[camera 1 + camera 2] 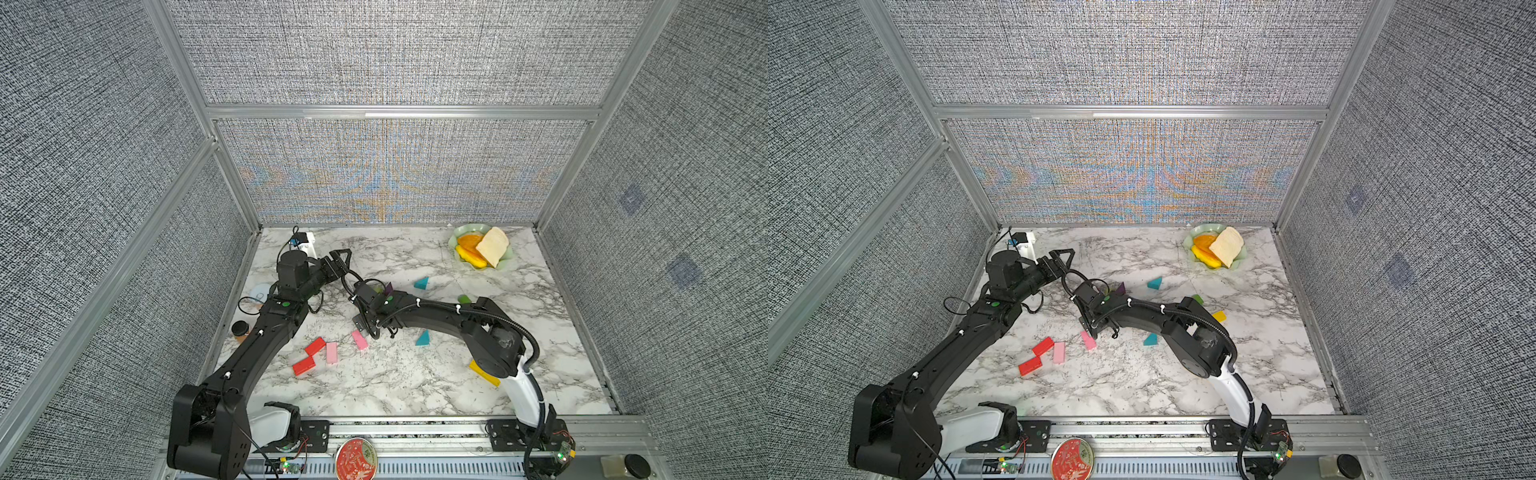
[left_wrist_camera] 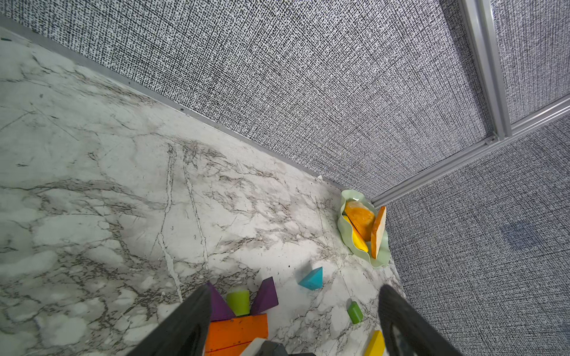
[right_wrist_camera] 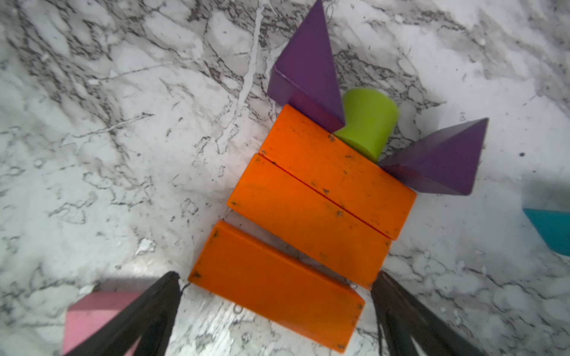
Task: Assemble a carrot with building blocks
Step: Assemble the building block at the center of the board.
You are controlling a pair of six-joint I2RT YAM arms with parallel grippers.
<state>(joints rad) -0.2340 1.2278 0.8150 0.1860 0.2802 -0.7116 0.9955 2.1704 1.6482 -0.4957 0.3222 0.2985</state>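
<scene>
**Right gripper (image 3: 276, 276), wrist view.** My jaws are spread as wide as they go and hold nothing. One finger stands off each end of the lowest orange bar (image 3: 274, 286), which lies flat on the table (image 3: 92, 123). I cannot tell whether the fingertip by the pink bar (image 3: 92, 317) grazes that bar's corner.

**Step in hand, as I judge it.** I am laying the third body piece of the carrot. Above it, two orange bars (image 3: 308, 222) sit flush side to side, crowned by a green peg (image 3: 367, 123) and two purple triangles (image 3: 308, 67).

**Next move.** The lowest bar is skewed, with a wedge-shaped gap widening toward one end. It probably needs squaring against its neighbour, and then a pointed tip. A teal triangle (image 3: 552, 228) lies near.

**Left gripper (image 2: 294, 289).** My jaws are partly open and empty, hovering over the table beyond the carrot's leafy end.

**Top views.** In both, my right wrist hides most of the carrot at mid-table. Red bars (image 1: 309, 355) lie loose nearer the front.
</scene>
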